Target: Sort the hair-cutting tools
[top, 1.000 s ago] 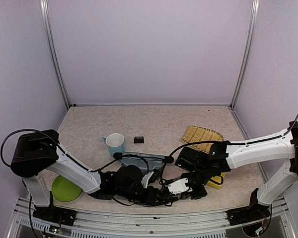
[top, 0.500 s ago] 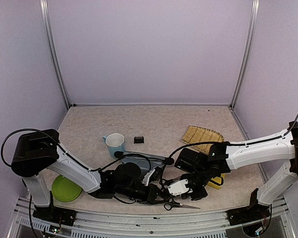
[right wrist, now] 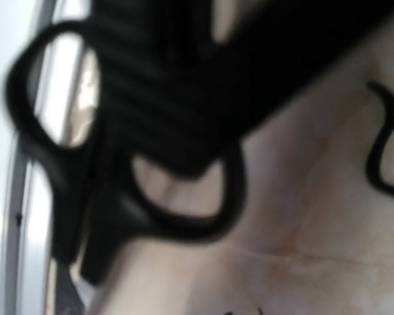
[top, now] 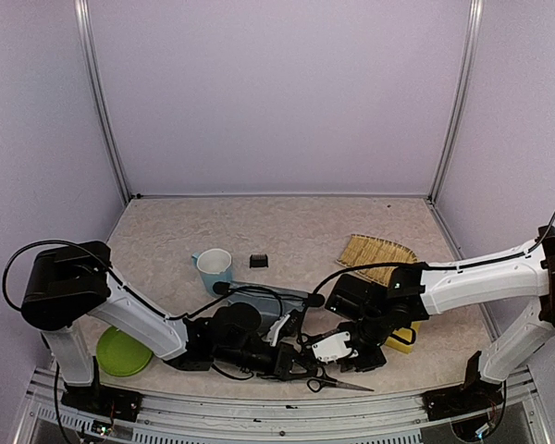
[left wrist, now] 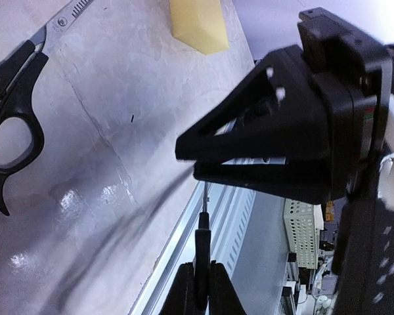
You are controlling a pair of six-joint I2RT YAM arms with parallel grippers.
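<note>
The left gripper (left wrist: 200, 274) is pinching the held scissors (left wrist: 202, 239) edge-on over the table's (top: 305, 231) near edge, facing the right gripper (left wrist: 187, 157), whose opening I cannot tell. The loose scissors (top: 338, 382) are lying nearby. Likely handing over: be releasing only once the right is gripping firmly.

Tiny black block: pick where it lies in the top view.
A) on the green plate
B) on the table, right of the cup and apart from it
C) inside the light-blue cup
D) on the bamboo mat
B: the tiny black block lies on the bare table, just to the right of the light-blue cup in the top view, with a gap between them.
</note>
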